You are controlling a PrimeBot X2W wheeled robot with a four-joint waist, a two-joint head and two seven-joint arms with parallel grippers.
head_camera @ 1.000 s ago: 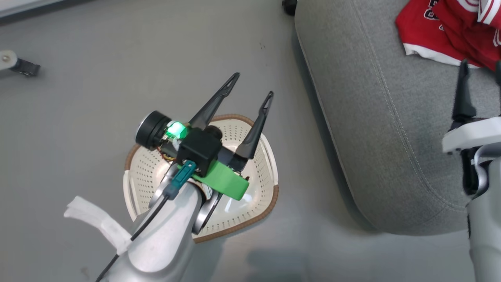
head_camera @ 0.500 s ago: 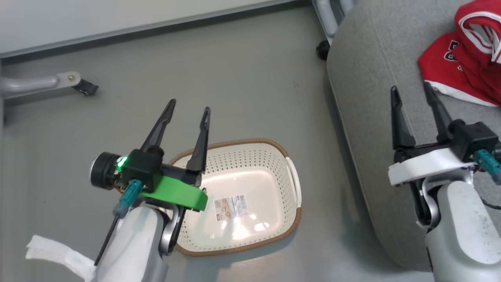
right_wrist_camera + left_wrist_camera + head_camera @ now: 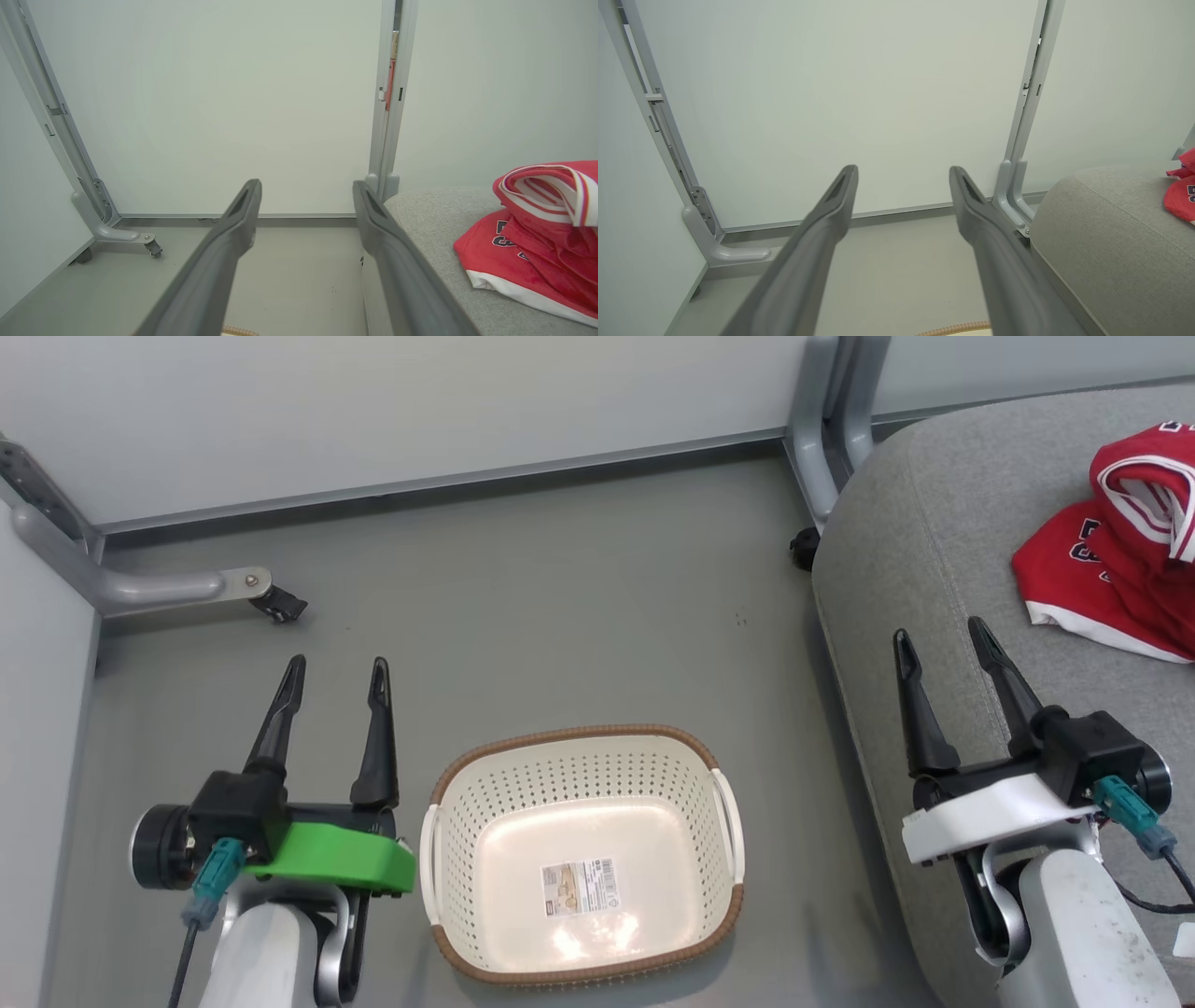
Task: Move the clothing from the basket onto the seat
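Basket stands upright on the grey floor, open side up. Its pale bottom is in plain sight, with a label sticker stuck near the middle. The brown rim and white side handles are level.

Seat is to the right of the basket, a strip of floor between them. The clothing lies on the seat, toward its far right, and the head view's edge cuts it off. It is two red pieces heaped together. The jersey with striped trim is bunched partly on top of the T-shirt, which shows dark lettering and a white hem. All of it is well apart from the basket.

Left gripper hangs over the floor just left of the basket, fingers pointing at the wall. Its jaws are spread wide with nothing between them.

Right gripper is above the seat's near left part, pointing the same way. Its jaws are spread and empty, and the tips stop short of the T-shirt's hem without touching it.

A grey metal leg with a caster stands along the wall at the left. An upright post stands behind the seat's corner.
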